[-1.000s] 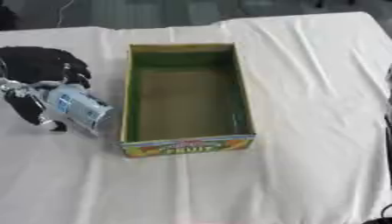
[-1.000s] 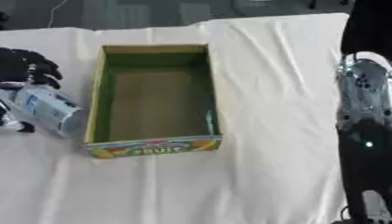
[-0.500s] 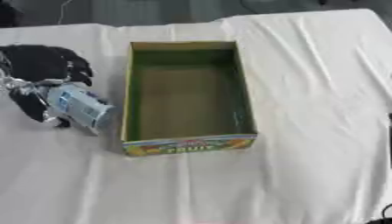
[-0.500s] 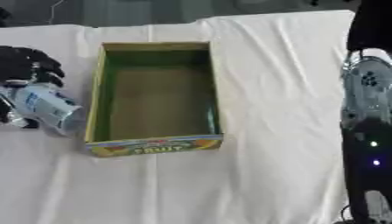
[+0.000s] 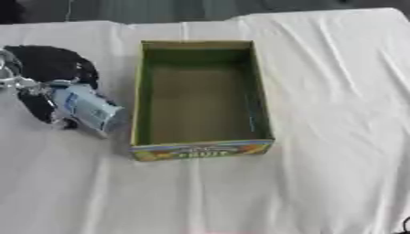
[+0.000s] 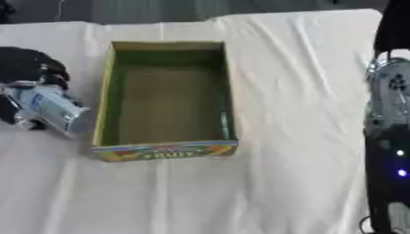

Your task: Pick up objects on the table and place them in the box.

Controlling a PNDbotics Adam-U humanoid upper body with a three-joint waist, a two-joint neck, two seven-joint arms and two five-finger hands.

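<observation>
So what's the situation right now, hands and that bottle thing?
Left hand shut on pale blue bottle, left of the box. Box empty. Right hand not visible; its arm at the right edge. Nothing between bottle and box.

Place: a robot test room or lab, set up as a staged bench; not a home or kitchen.
Table [image 5: 320, 68]: covered edge to edge with a plain white cloth, creased, draped over the far edge.
Props: one open cardboard box [image 5: 200, 96], green inside, printed fruit label on the near wall; set square in the middle of the cloth.
Robot: black and silver arm [image 6: 392, 137] with small lit indicator lights along the right edge of the right eye view.
Background: dark floor beyond the far table edge; detail there cannot be made out.
</observation>
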